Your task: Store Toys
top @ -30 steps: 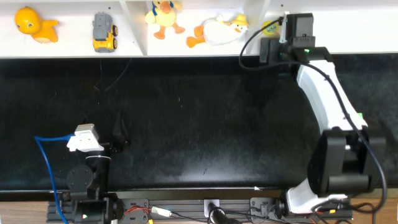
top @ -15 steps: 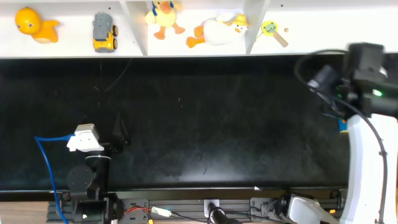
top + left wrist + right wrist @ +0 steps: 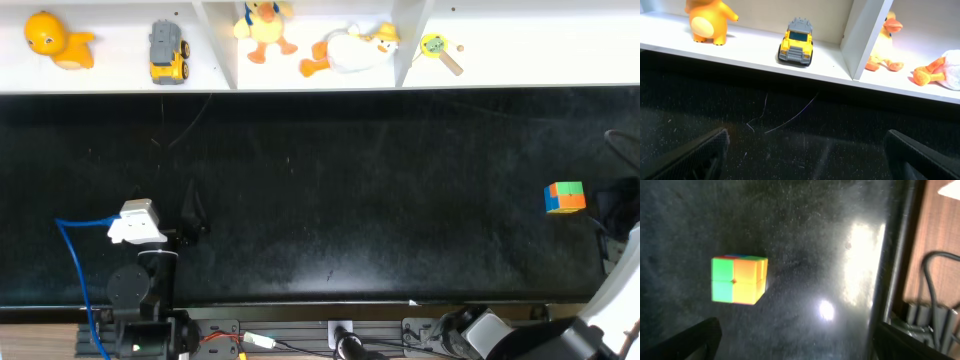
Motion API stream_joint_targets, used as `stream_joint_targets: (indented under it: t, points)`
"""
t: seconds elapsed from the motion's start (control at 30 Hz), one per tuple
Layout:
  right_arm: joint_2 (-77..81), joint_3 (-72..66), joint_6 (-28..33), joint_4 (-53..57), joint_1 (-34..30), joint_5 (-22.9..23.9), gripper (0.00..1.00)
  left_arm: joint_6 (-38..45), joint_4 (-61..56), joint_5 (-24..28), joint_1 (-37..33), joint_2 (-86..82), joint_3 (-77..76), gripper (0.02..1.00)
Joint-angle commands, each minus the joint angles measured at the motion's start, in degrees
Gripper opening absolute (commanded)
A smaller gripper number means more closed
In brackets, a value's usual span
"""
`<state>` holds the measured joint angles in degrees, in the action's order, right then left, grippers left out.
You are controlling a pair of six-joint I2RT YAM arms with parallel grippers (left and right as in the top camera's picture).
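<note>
Looking down on the black table (image 3: pixel 380 190), most of the surface lay bare, with the white shelf (image 3: pixel 560 50) running along its far edge.

Right arm (image 3: pixel 622 285) stood at the table's right end. Left arm (image 3: pixel 140 225) sat low near the left of the near edge, facing the shelf.

Right gripper (image 3: pixel 800 347): fingers spread wide, nothing between them, hanging over the tabletop close to the table's right edge. Left gripper (image 3: pixel 807 160): fingers also spread wide and empty, pointed at the shelf front.

Toys on the shelf, left to right:
- orange duck (image 3: pixel 55 40) and yellow truck (image 3: pixel 168 52), sharing one compartment
- yellow duck plush (image 3: pixel 265 25) and white goose plush (image 3: pixel 352 48) in the next compartment
- a small green rattle (image 3: pixel 438 50) in the rightmost, with bare shelf beside it

Multicoloured cube (image 3: pixel 564 197): the only toy off the shelf. It sat flat on the table near the right end, just beside the right arm and well apart from the left gripper.

From the right wrist camera the cube (image 3: pixel 738 279) lay ahead of the open fingers and nearer one finger than the other, not centred in the gap. As a cube it has no long axis, so either pair of opposite side faces should serve. Judged: the right arm is the nearer one for the pick, and it would need a sideways correction before descending.
</note>
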<state>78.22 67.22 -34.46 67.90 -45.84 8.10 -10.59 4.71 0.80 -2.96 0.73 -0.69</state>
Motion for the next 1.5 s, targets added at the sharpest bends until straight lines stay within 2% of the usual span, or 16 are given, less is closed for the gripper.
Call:
stream_joint_targets:
  t: [0.03,0.33,0.6,0.77,1.27,1.5]
  points:
    - [1.64,-3.96,0.35,-5.81,-0.28,-0.42,0.996,-0.17,0.13,-0.46,0.46,-0.61,0.22,0.998]
    - [8.66,-4.68,0.11,-14.95,1.29,-1.09,0.996,-0.2,0.13,-0.46,0.46,-0.61,0.22,0.998]
    - [13.9,-4.68,-2.86,-19.67,7.69,-0.96,0.996,-0.2,0.13,-0.48,0.46,-0.61,0.22,0.998]
    - [14.05,-4.7,-3.85,-21.66,10.91,2.51,0.996,-0.17,0.13,-0.48,0.46,-0.61,0.22,0.998]
    - [22.45,-4.83,-5.84,-21.05,11.32,3.41,0.998,-0.17,0.13,-0.48,0.46,-0.61,0.22,0.998]
    - [24.7,-4.87,-5.31,-22.08,11.32,3.98,0.954,-0.17,0.13,-0.46,0.46,-0.61,0.22,0.998]
